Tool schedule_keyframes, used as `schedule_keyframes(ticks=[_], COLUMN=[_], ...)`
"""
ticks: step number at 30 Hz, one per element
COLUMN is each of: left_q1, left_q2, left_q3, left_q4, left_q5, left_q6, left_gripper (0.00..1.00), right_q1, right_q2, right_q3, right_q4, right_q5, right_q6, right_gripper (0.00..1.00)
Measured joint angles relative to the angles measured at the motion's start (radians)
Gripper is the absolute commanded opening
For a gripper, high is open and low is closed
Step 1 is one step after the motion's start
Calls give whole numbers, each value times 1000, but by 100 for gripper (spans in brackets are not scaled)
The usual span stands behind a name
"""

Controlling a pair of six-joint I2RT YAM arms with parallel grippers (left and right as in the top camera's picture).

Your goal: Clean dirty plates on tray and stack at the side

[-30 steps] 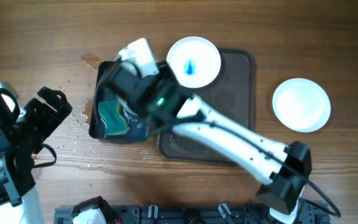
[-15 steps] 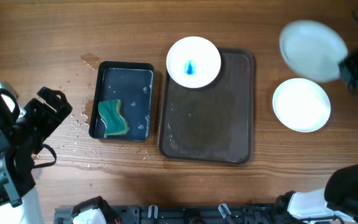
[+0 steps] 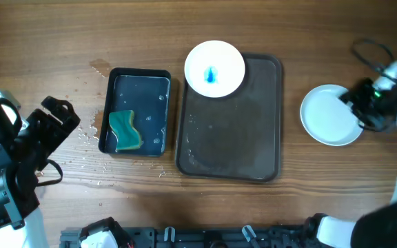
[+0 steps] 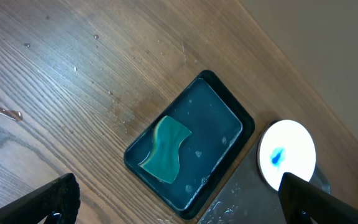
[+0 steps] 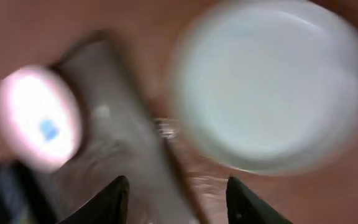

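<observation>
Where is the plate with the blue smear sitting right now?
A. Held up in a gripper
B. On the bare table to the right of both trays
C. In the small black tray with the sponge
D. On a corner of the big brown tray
D: the overhead view shows the blue-smeared plate resting on a corner of the brown tray, overhanging its rim, while the black tray holds only the green sponge.

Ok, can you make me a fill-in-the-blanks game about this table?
1. The dirty plate at the brown tray's corner has a ____ smear in its middle.
2. The sponge in the black tray is ____.
3. The plain white plate lies to the ____ of the brown tray.

Missing words: blue; green; right.
</observation>
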Motion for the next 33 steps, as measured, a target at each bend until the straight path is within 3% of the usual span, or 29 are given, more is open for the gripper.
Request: schedule_keyframes(ticks=[3,6,13,14,16,18,21,24,29,31,33], left_q1=[0,0,0,0,0,0,0,0,0,0,0], left_q2=[0,-1,-2,-2,-2,-2,-2,-2,-2,-2,-2], left_q3=[0,0,0,0,0,0,0,0,1,1,2], left_q4=[0,1,-1,0,0,0,0,-1,0,0,3], left_q5=[0,0,0,0,0,0,0,0,0,0,0], left_q6=[0,0,0,0,0,0,0,0,0,0,0], left_gripper=[100,100,100,100,100,100,100,100,100,100,100], right_q1=[326,568,567,559,545,542,541,525,504,512,526], right_q2=[-9,115,608,648,692,707,700,572,128,53,63], right_q3=[99,138,145,145,145,145,154,146,150,58,-148], right_q4=[20,180,618,644,695,729,641,403,2,-29,108], right_q5=[23,139,250,238,209,190,169,170,184,184,172], right_q6=[-65,-124,-155,-146,-109,-63,-21,-8,67,148,233], right_gripper=[47,47,50,43,8,4,4,4,4,4,4])
